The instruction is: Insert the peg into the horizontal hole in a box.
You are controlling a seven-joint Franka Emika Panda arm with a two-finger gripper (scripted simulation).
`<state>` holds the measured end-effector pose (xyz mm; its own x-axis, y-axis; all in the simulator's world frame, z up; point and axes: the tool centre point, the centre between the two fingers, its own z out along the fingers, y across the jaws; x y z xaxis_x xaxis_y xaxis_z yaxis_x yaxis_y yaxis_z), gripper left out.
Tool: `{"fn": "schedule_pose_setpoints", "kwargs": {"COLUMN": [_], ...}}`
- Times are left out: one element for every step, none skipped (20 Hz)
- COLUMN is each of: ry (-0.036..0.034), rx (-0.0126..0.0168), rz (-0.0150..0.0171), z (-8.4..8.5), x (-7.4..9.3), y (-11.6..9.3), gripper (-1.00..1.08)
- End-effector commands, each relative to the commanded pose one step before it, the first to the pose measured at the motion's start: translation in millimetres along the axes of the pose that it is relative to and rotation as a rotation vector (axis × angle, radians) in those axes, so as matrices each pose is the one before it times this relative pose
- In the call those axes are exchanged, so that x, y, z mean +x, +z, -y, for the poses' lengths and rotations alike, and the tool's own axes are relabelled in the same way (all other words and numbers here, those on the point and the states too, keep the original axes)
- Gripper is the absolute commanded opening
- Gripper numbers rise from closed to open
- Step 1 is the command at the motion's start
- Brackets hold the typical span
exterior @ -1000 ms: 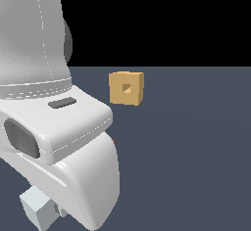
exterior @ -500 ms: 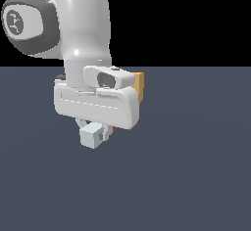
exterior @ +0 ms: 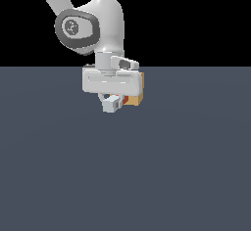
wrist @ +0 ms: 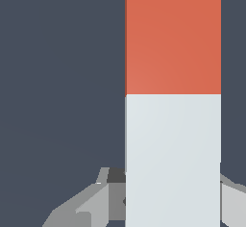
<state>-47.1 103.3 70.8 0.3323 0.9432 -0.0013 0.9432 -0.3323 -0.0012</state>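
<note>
- As the peg [wrist: 173, 101] is seen in the wrist view between the two fingers [wrist: 91, 204] of the gripper [exterior: 113, 100], it is judged that the gripper is closed on the white-grey half of it, with the red-orange half pointing away from the hand.
- In the exterior view the white end of the peg is nearest to the camera, under the gripper, and it is held above the floor [exterior: 122, 176].
- Only a small piece of the red half is seen there, just behind the white end and at the face of the box [exterior: 140, 90].
- The box stands directly behind the gripper, and it is mostly covered by the hand, so only its edge on the exterior view's right is shown.
- The hole is hidden by the hand and the peg; it cannot be told whether the red tip is already inside it or only close before it.
- The step in hand is judged to be the alignment and the pushing in. To do it well, the peg should be kept level and square to the face of the box, and moved slowly along its own length, so that the tip is not caught on the rim of the hole and the box is not pushed away.
- No other thing is seen on the floor around, and nothing is seen to stand in the way except the box's own face.
</note>
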Motion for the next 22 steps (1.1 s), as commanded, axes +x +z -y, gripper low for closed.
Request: {"fn": "schedule_pose_setpoints", "kwargs": {"ry": [-0.01498, -0.00594, -0.00544, -0.00493, -0.00431, -0.00378, -0.00316, -0.00267, -0.00207, -0.00169, -0.00098, -0.00069, 0.00000, 0.00000, 0.00098, 0.00069, 0.00000, 0.00000, 0.00000, 0.00000, 0.00064, -0.00178], "rx": [-0.00176, 0.00006, 0.00006, 0.00006, 0.00006, 0.00006, 0.00005, 0.00005, 0.00004, 0.00004, 0.00003, 0.00002, 0.00000, 0.00000, 0.00002, 0.00000, 0.00000, 0.00000, 0.00000, 0.00000, 0.00194, -0.00161], "rz": [-0.00050, -0.00009, -0.00010, -0.00010, -0.00010, -0.00009, -0.00008, -0.00007, -0.00006, -0.00005, -0.00004, -0.00003, 0.00000, 0.00000, -0.00003, 0.00001, 0.00000, 0.00000, 0.00000, 0.00000, 0.00158, -0.00153], "z": [5.62, 1.91, 1.66, 1.46, 1.26, 1.09, 0.90, 0.73, 0.53, 0.40, 0.15, 0.04, -0.20, -0.20, -0.53, -0.35, -0.03, 0.00, 0.00, 0.00, 0.45, -0.62], "x": [28.91, 9.94, 9.11, 8.23, 7.23, 6.28, 5.31, 4.42, 3.50, 2.70, 1.74, 1.00, 0.07, -0.52, -1.58, -1.31, -0.33, 0.00, 0.00, 0.00, -0.68, 0.34], "y": [-5.67, -1.56, -1.42, -1.27, -1.12, -0.97, -0.82, -0.68, -0.54, -0.40, -0.26, -0.13, 0.00, 0.14, 0.26, 0.23, 0.08, 0.00, 0.00, 0.00, 1.15, -1.22], "gripper": [-1.00, -1.00, -1.00, -1.00, -1.00, -1.00, -1.00, -1.00, -1.00, -1.00, -1.00, -1.00, -1.00, -1.00, -1.00, -1.00, -1.00, -1.00, -1.00, -1.00, -1.00, -1.00]}}
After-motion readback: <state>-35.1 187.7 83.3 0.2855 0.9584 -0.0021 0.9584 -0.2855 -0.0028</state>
